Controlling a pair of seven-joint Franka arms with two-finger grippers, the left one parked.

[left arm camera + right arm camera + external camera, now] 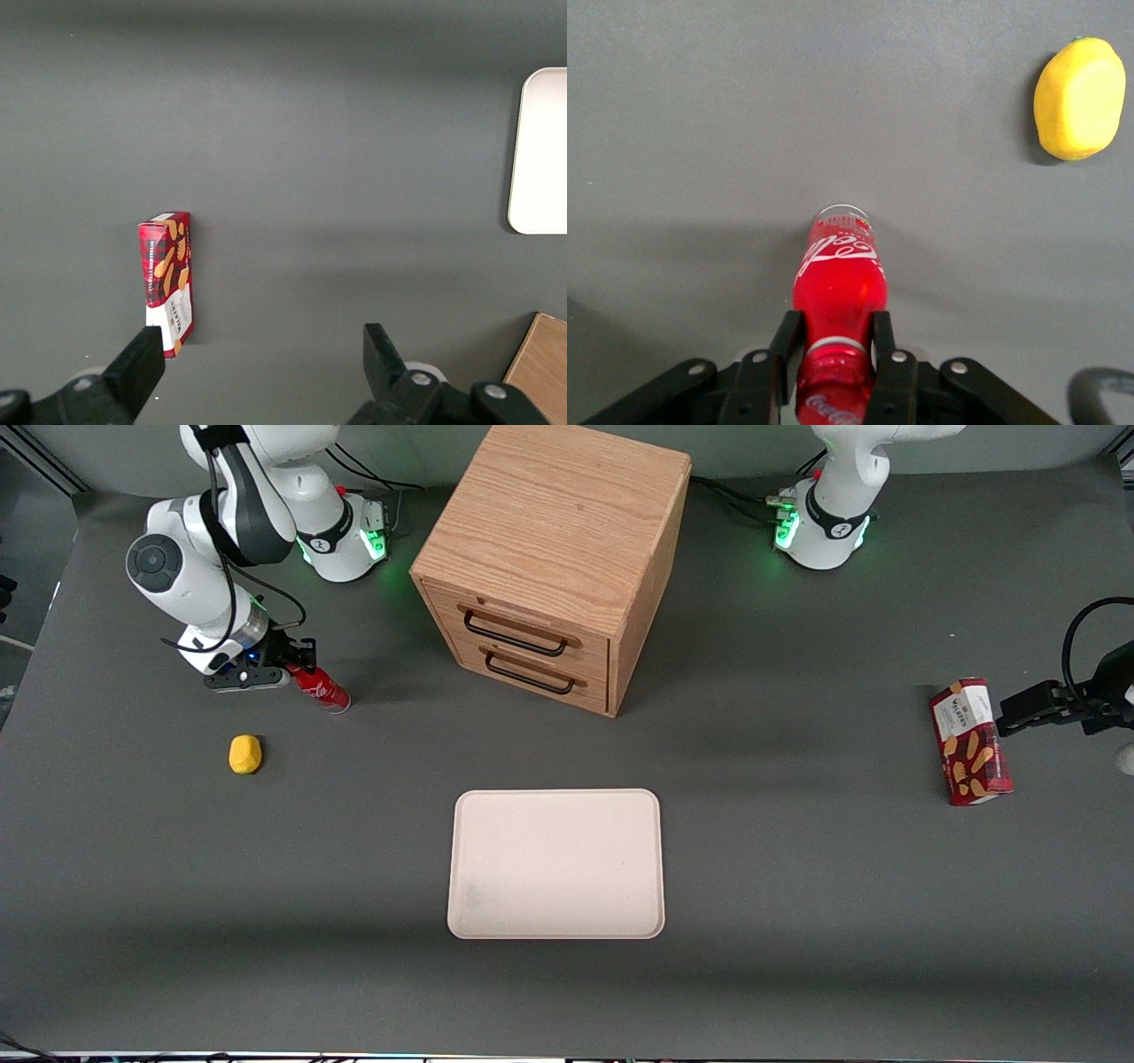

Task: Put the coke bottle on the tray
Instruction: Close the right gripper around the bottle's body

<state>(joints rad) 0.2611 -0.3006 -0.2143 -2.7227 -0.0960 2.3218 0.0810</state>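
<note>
At the working arm's end, gripper [301,666] fingers [888,332] clamped on bottle [323,689] neck, base apparently touching the table. Tray [556,864] bare; lift, carry, placement left.

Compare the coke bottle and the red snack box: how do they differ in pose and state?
The coke bottle is slim, upright and gripped at its neck by the claw; the snack box is flat-sided and lies free on the table. The bottle sits toward the working arm's end, the box toward the parked arm's. Both are red.
</note>
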